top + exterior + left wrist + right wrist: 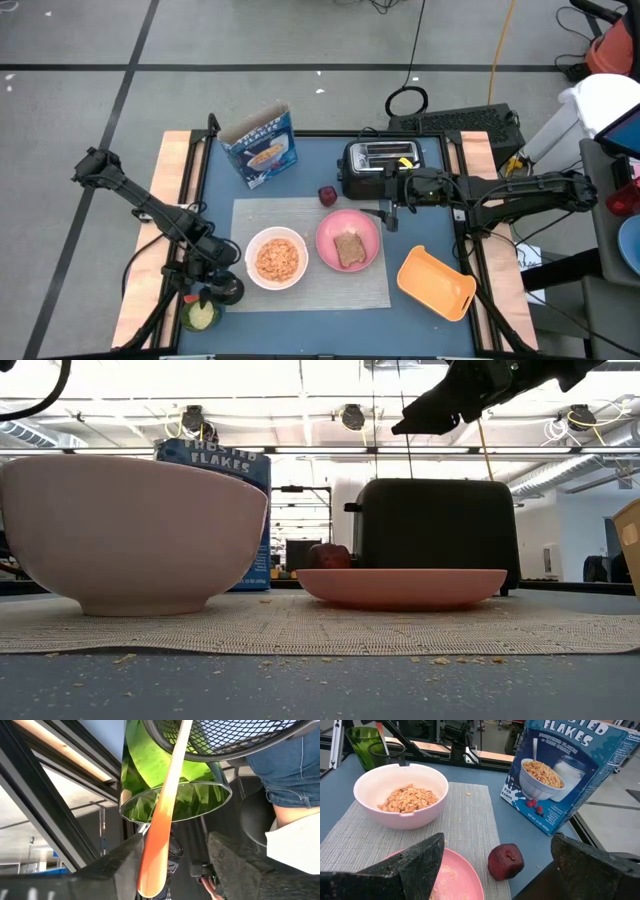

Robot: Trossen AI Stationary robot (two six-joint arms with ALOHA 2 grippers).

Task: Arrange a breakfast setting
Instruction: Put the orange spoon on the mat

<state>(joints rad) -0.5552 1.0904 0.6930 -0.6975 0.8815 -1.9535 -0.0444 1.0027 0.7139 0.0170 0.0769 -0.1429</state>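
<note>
The right gripper (390, 215), fingers spread and empty, hovers just right of the dark red fruit (505, 861), which lies off the grey mat's (250, 215) far edge beside the pink plate (330, 232). The left gripper (205, 290) is open around a spoon handle (165, 805) over the green cup (175, 795).

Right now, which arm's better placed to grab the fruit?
Right. Its gripper hangs by the toaster, jaws open, the fruit just ahead of it. The left gripper is busy at the green cup.
</note>
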